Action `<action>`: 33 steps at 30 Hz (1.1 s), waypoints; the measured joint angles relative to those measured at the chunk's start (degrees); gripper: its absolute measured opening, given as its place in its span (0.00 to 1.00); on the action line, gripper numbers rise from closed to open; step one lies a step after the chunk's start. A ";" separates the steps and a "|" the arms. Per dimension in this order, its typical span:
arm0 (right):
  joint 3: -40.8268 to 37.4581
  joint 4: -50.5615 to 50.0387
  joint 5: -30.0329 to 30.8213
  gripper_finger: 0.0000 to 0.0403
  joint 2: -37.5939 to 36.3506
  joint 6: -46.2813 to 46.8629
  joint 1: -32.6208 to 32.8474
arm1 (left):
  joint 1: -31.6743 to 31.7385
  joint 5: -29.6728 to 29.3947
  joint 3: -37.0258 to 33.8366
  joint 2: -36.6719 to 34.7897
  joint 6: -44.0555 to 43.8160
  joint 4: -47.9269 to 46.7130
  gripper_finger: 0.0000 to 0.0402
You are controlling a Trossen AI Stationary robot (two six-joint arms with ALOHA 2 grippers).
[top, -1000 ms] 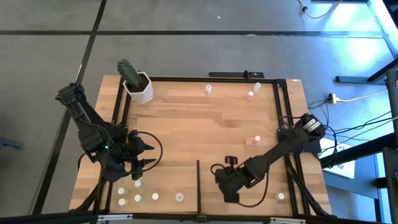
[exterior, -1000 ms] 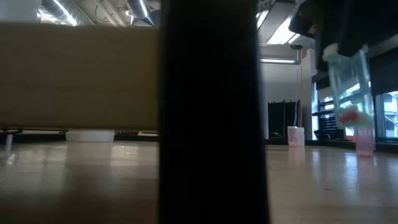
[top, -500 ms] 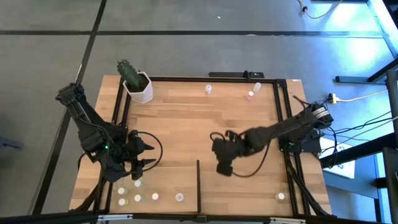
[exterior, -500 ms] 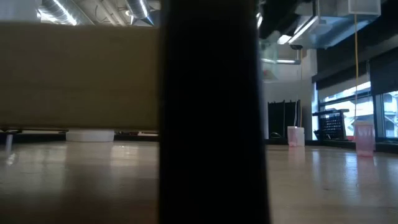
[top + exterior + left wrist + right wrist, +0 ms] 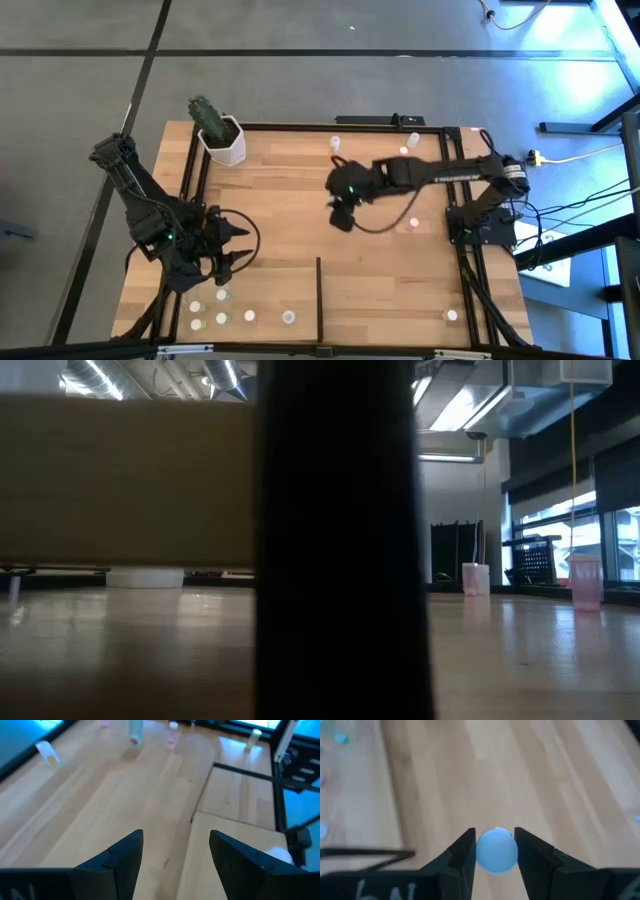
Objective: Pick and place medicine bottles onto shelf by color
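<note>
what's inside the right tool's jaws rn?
The right tool is shut on a medicine bottle: only its round pale cap shows between the fingers. The bottle's body is hidden under the cap, so its colour cannot be told.

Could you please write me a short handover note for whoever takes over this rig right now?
Right gripper: shut on a medicine bottle, held over the middle of the table.
Left gripper: open, empty, waiting at the table's left side above the near-left bottles.
Done: about five bottles stand near the front-left edge, left of the black divider.
Left: bottles at the far edge, one at right, one front right.
</note>
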 joint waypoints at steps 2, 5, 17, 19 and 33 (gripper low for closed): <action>0.58 2.01 -2.50 0.31 1.08 -1.47 -1.90 | 0.35 -0.69 0.00 0.00 0.00 0.05 0.55; 0.66 4.40 -5.69 0.31 3.28 -3.20 -3.74 | 1.15 -0.74 0.00 0.00 -0.26 0.01 0.55; 0.63 6.54 -7.77 0.31 11.54 -7.37 -5.17 | 5.12 -0.66 0.00 0.00 -0.35 -0.16 0.55; 0.63 6.46 -7.77 0.31 12.72 -7.26 -5.15 | 5.51 -0.68 0.00 0.00 -0.35 -0.18 0.55; 0.61 6.58 -5.75 0.31 17.94 -9.85 -5.15 | 6.12 -0.40 0.00 0.00 -0.06 -0.22 0.55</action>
